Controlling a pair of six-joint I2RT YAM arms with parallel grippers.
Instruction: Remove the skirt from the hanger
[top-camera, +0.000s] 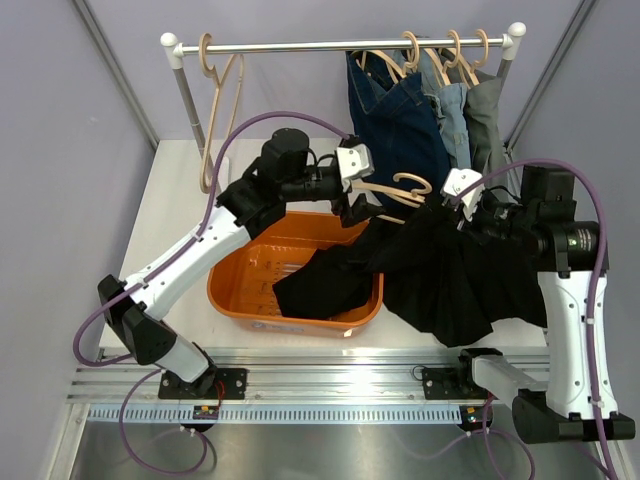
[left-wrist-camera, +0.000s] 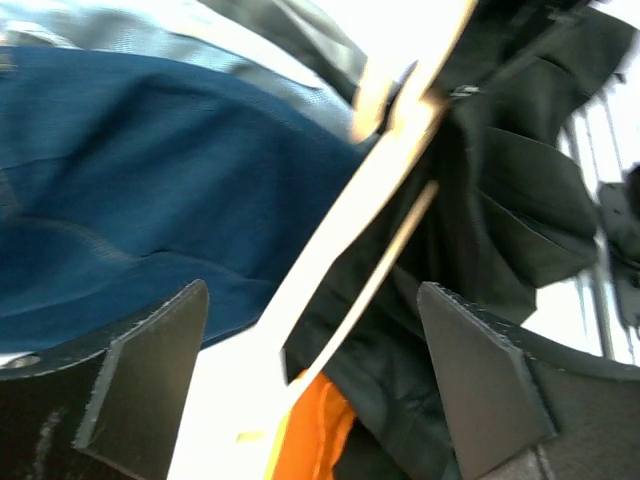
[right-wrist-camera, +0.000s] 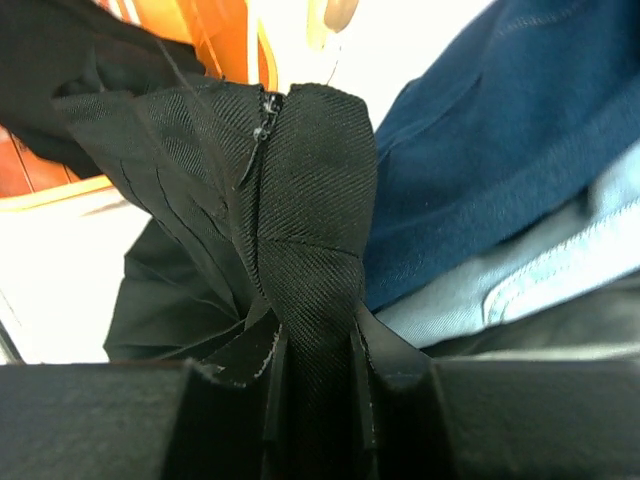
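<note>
Holding, right gripper (right-wrist-camera: 315, 400): jaws clenched on a bunched fold of the black skirt (top-camera: 450, 280), at the waist beside its zip.
Basket (top-camera: 250, 270): orange plastic, at the middle of the table (top-camera: 180, 220), toward the near edge.
Basket contents: black cloth (top-camera: 320, 285) lying against the right wall. Whether it is part of the skirt or a separate piece cannot be told.
Skirt, position: hangs from the right gripper and spreads in pleats over the right half of the table, its lower hem toward the near right corner and its left side over the basket's right rim.
Left gripper (left-wrist-camera: 312, 300): jaws released and spread wide. A hanger arm runs between the fingers (left-wrist-camera: 150, 380), gripped by neither.
Hanger (top-camera: 395, 190): pale wood, above the basket's far rim between the two grippers. Its right end meets the skirt's waist, though how it attaches cannot be told.
Rail (top-camera: 300, 46): along the far edge.
Rail, right end: navy denim garment (top-camera: 400, 110), light-blue denim (top-camera: 450, 110), grey garment (top-camera: 487, 120), each on a wooden hanger.
Rail, left end: one bare wooden hanger (top-camera: 215, 90).
</note>
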